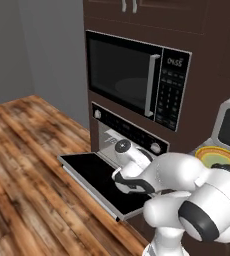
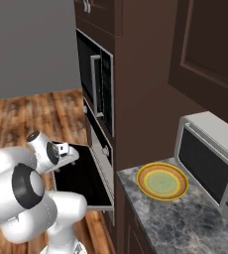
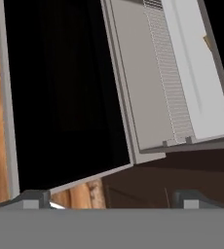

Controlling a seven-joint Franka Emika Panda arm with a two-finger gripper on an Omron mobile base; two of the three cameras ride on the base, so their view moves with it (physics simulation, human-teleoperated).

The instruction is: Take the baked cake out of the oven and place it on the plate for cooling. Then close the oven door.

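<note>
- End effector [image 3: 109, 199]: two dark finger tips show at the bottom of the hand view, set well apart with nothing between them. The jaws stand open and hold nothing. In the right base view the hand sits just above the outer part of the lowered door.
- Oven door [image 1: 94, 175]: dropped fully, lying roughly level, black glass facing up. It projects out from the cabinet front over the wooden floor [image 1: 27, 165]. The arm reaches across it from the near side.
- Oven [image 3: 167, 82]: cavity open beyond the door's hinge edge. The hand view shows a pale grey interior with a wire rack [image 3: 165, 73] running into the depth.
- Baked cake [image 3: 207, 43]: judged to be the small golden-brown sliver at the far inner part of the cavity, near the edge of the hand view. It is too small and cut off to confirm shape or long axis. It lies ahead of the end effector, past the door and deep in the cavity, so the coming move looks to be a forward reach along the rack.
- Plate [image 2: 162, 181]: sits bare on the grey stone counter [image 2: 185, 223] near its front left corner, to the right of the oven column, just beside a small grey countertop box [image 2: 212, 163].
- Microwave [image 1: 137, 75]: mounted above the oven, door shut.
- Status: cake not yet grasped; door closing not yet due.
</note>
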